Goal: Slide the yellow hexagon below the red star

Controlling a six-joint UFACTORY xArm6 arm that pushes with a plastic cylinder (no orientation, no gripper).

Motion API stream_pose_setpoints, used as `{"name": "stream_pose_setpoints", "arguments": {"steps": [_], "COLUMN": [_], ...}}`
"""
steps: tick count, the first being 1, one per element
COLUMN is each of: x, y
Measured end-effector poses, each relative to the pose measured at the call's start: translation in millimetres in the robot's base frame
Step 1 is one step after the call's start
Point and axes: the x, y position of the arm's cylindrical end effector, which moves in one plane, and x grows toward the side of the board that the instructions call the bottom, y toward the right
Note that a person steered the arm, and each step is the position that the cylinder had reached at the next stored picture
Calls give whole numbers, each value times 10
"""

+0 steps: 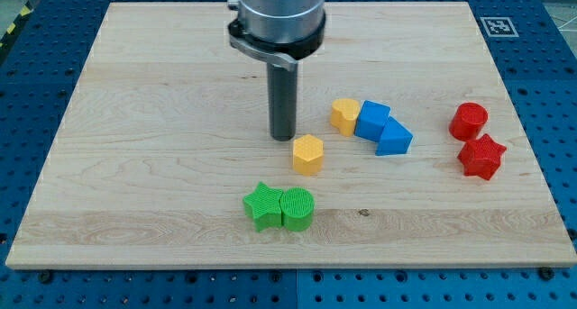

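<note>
- the surface [135,120] is a pale wooden board, and every block sits on its middle and the view's right half; you have open wood along the view's bottom right to work across.
- your end effector is a bare dark rod with no jaws to open or close, so it holds nothing; my tip [283,136] rests on the wood just to the view's upper left of the yellow hexagon [307,153], near it, though you cannot tell from this angle whether they touch.
- that placing suits you: the red star [480,157] lies well apart toward the view's right edge, so the push should run to the view's right and slightly down.
- aim for the bare wood just under the star; drive through the hexagon's centre, since an off-centre push will likely spin it away.
- keep the path low enough to pass under the two blue blocks [383,129], which touch each other, with a second yellow block [344,115] against their left end.
- stay above the green star [262,205] and the green round block [297,209], which sit touching at the view's bottom.
- the red cylinder [469,121] stands just above the red star; slow down near the end so you nudge neither.
</note>
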Motion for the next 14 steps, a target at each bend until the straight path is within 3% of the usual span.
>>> {"name": "stream_pose_setpoints", "arguments": {"steps": [3,5,7,10,14], "x": [345,368,636,773,726], "y": [521,0,462,1602,1803]}}
